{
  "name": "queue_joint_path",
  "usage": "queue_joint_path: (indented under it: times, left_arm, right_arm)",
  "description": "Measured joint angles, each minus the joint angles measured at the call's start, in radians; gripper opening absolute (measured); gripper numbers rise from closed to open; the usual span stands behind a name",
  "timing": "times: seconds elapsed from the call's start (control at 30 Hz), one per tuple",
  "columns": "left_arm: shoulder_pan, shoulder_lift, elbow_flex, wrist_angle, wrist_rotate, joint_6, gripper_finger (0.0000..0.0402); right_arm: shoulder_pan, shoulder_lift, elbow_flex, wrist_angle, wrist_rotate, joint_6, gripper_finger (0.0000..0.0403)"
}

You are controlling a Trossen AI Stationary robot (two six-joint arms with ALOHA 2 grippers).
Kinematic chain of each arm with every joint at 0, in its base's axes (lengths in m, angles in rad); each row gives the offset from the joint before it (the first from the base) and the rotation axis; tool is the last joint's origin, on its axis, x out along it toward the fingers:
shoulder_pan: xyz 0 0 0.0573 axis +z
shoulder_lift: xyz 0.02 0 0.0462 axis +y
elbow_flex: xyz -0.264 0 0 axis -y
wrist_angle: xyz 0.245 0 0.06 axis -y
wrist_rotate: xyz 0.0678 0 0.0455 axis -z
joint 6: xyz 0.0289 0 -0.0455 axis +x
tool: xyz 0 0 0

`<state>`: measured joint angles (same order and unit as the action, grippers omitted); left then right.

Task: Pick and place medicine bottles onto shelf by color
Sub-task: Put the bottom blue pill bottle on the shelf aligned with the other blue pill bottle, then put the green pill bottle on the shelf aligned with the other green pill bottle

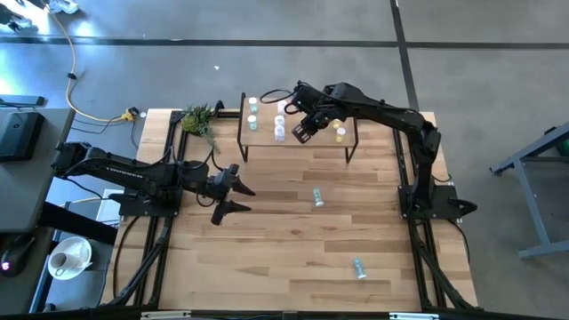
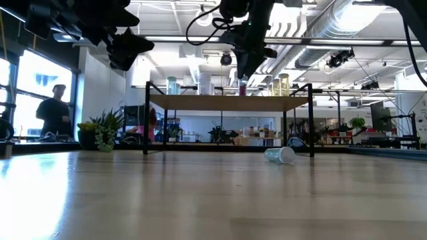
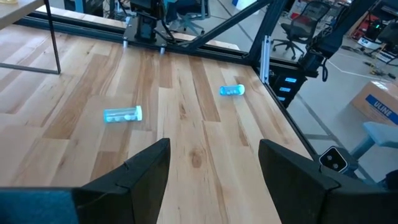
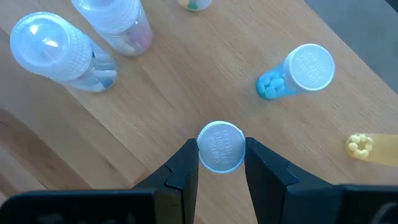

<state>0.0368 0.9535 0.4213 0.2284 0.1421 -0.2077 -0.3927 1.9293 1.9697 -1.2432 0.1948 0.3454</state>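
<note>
The shelf (image 1: 267, 136) stands at the table's far middle and carries several small white-capped bottles: a row at its left end (image 1: 252, 112), pinkish ones (image 1: 280, 120), yellow ones (image 1: 339, 132). My right gripper (image 4: 220, 163) hangs over the shelf (image 4: 186, 93), shut on one bottle (image 4: 220, 146) whose cap hides its body. A blue bottle (image 4: 305, 71) stands beside it. Two light blue bottles (image 1: 317, 196) (image 1: 359, 268) lie on their sides on the table. My left gripper (image 1: 238, 197) waits open at the table's left, holding nothing. My right gripper pinches the bottle's white cap (image 4: 219, 138) between its two fingertips (image 4: 186, 165), one on each side. The fingers come from above, pointing steeply down. The bottle stands upright under them (image 2: 243, 85), just at the shelf top; whether it rests on the board I cannot tell.
A potted plant (image 1: 200, 118) sits at the table's far left corner beside the shelf. The shelf's thin black legs (image 1: 242, 147) reach down to the table. A person (image 2: 57, 110) stands in the room beyond. Bare wood lies between the two fallen bottles (image 3: 123, 114) (image 3: 232, 90).
</note>
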Motion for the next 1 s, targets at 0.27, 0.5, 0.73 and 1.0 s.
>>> queue_joint_path:
  times: [0.27, 0.5, 0.73, 1.0]
  left_arm:
    - [0.000, 0.000, 0.000, 0.000, 0.000, 0.000, 0.0234]
    - [0.000, 0.000, 0.000, 0.001, 0.000, 0.000, 0.0234]
    - [0.000, 0.000, 0.000, 0.001, 0.000, 0.000, 0.0234]
    - [0.000, 0.000, 0.000, 0.001, 0.000, 0.001, 0.0234]
  right_arm:
    - [0.000, 0.001, 0.000, 0.004, 0.034, -0.009, 0.0097]
    - [0.000, 0.002, 0.000, 0.006, 0.033, -0.007, 0.0097]
    - [0.001, 0.003, -0.001, 0.007, 0.039, -0.011, 0.0122]
    - [0.000, 0.006, -0.004, 0.026, 0.040, -0.011, 0.0168]
